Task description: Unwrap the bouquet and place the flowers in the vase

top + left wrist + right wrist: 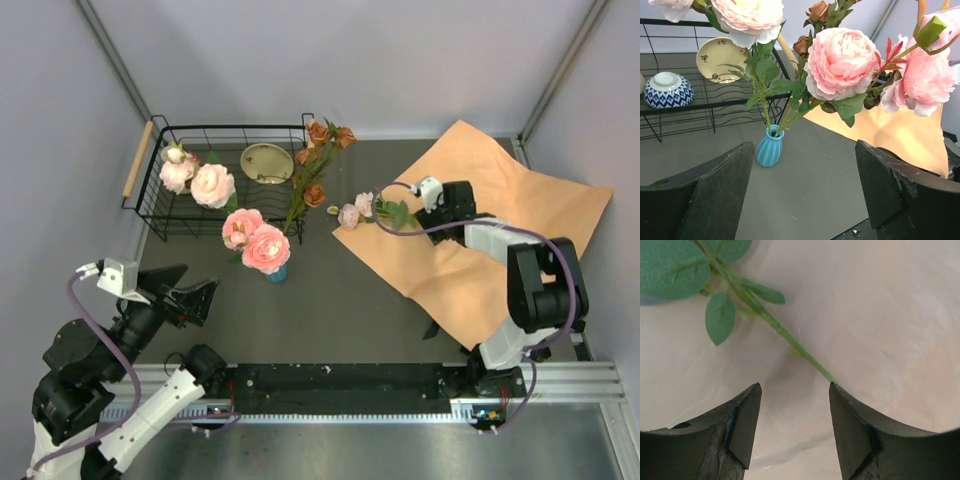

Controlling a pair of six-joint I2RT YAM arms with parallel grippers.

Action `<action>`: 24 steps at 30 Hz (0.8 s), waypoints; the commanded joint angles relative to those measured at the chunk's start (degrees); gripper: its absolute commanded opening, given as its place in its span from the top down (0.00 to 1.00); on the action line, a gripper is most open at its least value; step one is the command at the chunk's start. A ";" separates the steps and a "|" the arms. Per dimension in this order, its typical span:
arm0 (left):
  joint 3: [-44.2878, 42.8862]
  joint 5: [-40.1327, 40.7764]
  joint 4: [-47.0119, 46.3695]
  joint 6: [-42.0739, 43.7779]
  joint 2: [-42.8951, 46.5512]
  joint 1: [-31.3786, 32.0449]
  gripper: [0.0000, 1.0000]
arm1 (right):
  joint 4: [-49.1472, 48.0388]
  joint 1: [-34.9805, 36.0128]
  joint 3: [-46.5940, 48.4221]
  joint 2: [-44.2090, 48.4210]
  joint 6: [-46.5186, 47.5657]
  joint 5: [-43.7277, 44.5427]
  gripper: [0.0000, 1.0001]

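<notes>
right tool [795,385] straddles the loose flower stem [790,339] on the paper [520,200], jaws apart, poised to pinch it; left tool [804,145] waits open, eight o'clock of the vase [769,150].

Setting: lab-type robot test cell. Plain pale walls [300,60] on metal corner struts [560,70] enclose a dark-matted table [340,310]. Left arm [100,390] and right arm [530,290] are bolted to an aluminium rail [590,385] at its near edge.
</notes>
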State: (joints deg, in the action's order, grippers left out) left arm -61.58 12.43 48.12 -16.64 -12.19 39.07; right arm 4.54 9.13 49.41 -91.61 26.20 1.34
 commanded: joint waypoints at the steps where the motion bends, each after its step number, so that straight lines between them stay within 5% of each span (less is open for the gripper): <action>1: -2.22 -0.21 -1.54 2.58 -2.40 0.22 0.12 | 3.99 -0.07 8.15 -5.58 13.61 -5.29 0.42; 11: -1.53 1.02 -1.62 4.25 -4.16 0.48 0.12 | 9.17 -0.69 16.50 -13.85 18.01 -14.26 0.48; 12: -0.74 1.28 -1.88 3.99 -3.99 0.48 0.12 | 10.05 -0.69 18.25 -14.38 18.01 -14.09 0.66; 16: 1.02 1.55 -2.76 2.93 -3.37 0.48 0.12 | 9.97 -0.69 18.97 -15.17 17.84 -12.95 0.94; 24: 2.69 -0.30 -3.65 0.56 -3.20 0.57 0.13 | 10.93 -0.60 20.29 -16.24 16.79 -13.04 1.00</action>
State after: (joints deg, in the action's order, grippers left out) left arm -59.27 12.84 47.59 -14.57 -15.18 39.42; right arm 14.61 8.75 67.48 -107.79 43.48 -10.46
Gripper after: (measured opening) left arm 0.877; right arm 0.036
